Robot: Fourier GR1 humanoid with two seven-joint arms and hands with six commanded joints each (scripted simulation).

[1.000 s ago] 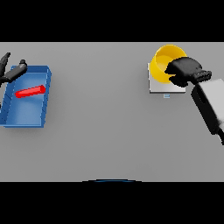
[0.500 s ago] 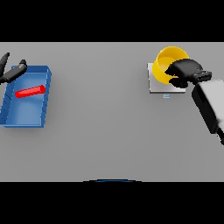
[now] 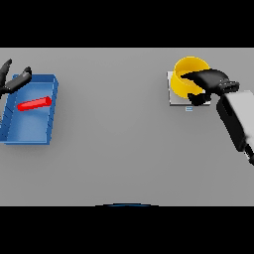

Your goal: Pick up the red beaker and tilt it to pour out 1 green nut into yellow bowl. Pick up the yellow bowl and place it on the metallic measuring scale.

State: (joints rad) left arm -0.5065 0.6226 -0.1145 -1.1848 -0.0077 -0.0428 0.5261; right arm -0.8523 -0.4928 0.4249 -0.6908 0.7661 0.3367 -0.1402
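- Head view, right hand [image 3: 206, 82]: the dark hand at the end of the white and grey right arm [image 3: 238, 119] reaches in from the right side. Its fingers are straightened out over the round yellow bowl [image 3: 186, 74] and the thumb is spread away from it, so the hand is letting the bowl go.
- Head view, yellow bowl: it sits on the flat, square metallic measuring scale [image 3: 174, 96], of which a pale edge shows at the bowl's left and lower sides. Whether the bowl rests its full weight on the plate cannot be told. The bowl's contents are not visible.
- Head view, left hand [image 3: 12, 79]: it shows at the far left edge, fingers straight and spread, above the upper left corner of the blue rectangular tray [image 3: 47, 134]. It holds nothing.
- Head view, red beaker [image 3: 34, 103]: a slim red cylinder lying on its side inside the blue tray, tilted slightly, in the tray's upper half.
- Head view, surface: the plain grey table [image 3: 119, 134] fills the scene. The tray stands at the left, the scale and bowl at the upper right, well apart. No room shows beyond the table's edges.
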